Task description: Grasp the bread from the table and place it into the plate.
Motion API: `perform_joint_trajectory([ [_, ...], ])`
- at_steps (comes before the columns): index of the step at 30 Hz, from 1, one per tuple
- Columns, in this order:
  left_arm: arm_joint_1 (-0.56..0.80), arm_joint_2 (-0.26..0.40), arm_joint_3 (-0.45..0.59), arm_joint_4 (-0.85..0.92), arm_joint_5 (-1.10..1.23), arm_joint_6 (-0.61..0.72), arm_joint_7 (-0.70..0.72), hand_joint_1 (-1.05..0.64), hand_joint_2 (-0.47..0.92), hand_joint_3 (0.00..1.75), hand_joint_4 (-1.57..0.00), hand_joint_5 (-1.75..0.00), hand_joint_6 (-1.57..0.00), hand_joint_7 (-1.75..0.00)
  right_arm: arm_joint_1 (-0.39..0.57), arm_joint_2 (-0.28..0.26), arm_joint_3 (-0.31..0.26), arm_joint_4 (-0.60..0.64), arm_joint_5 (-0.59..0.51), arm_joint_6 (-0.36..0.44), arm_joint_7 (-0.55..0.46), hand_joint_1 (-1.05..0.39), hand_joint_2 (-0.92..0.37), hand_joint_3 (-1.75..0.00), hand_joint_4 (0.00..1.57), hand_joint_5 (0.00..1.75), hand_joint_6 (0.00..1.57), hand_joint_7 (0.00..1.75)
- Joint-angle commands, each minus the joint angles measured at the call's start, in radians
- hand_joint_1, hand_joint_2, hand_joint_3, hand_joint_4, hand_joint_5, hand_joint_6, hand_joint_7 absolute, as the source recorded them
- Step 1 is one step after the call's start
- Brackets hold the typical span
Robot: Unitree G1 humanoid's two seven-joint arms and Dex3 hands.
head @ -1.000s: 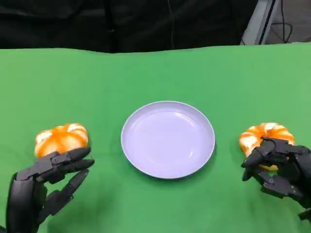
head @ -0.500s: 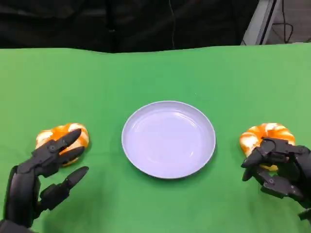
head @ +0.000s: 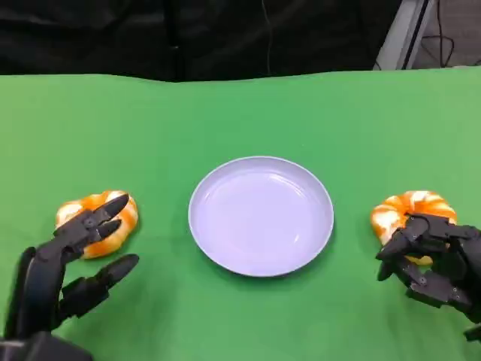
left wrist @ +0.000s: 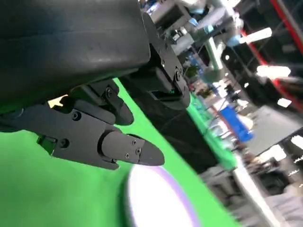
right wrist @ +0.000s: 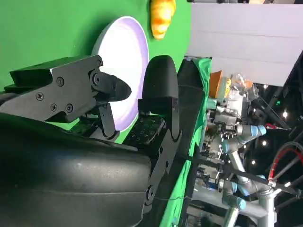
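Orange-and-white ridged bread [head: 96, 218] sits round and glossy.

Two orange-white bread rolls [head: 98, 213] [head: 412, 210] on green table, flanking empty lavender plate [head: 261, 216].

Even overhead light, soft shadows on the table [head: 240, 105]; left wrist view's background blurred, its plate [left wrist: 156, 201] glaring.

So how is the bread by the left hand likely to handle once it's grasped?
The bread looks puffy and rounded, so it is probably light and slightly squashy. Its lobed, matte-looking crust should give the left hand decent grip. It sits flat on the green table, so it seems unlikely to roll if nudged.
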Motion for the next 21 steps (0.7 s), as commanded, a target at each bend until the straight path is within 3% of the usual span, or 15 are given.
perform_joint_trajectory([
  [1, -0.018, 0.044, -0.030, -0.023, 0.093, 0.041, 0.123, -0.50, 0.92, 0.13, -0.72, 0.00, -0.60, 0.00, -0.003, -0.018, -0.012, 0.005, 0.007, -0.001, -0.001, 0.07, -0.84, -0.65, 0.82, 1.45, 0.87, 1.01],
  [9, -0.032, 0.103, -0.107, -0.050, 0.247, 0.151, 0.296, -0.52, 0.92, 0.12, -0.65, 0.00, -0.58, 0.00, -0.005, -0.018, -0.018, 0.012, 0.012, -0.006, 0.014, 0.07, -0.85, -0.66, 0.82, 1.46, 0.86, 1.04],
  [21, -0.069, 0.165, -0.239, -0.028, 0.362, 0.336, 0.476, -0.57, 0.92, 0.13, -0.40, 0.00, -0.52, 0.00, -0.006, -0.022, -0.021, 0.019, 0.005, -0.011, 0.010, 0.07, -0.82, -0.70, 0.82, 1.46, 0.86, 1.06],
])
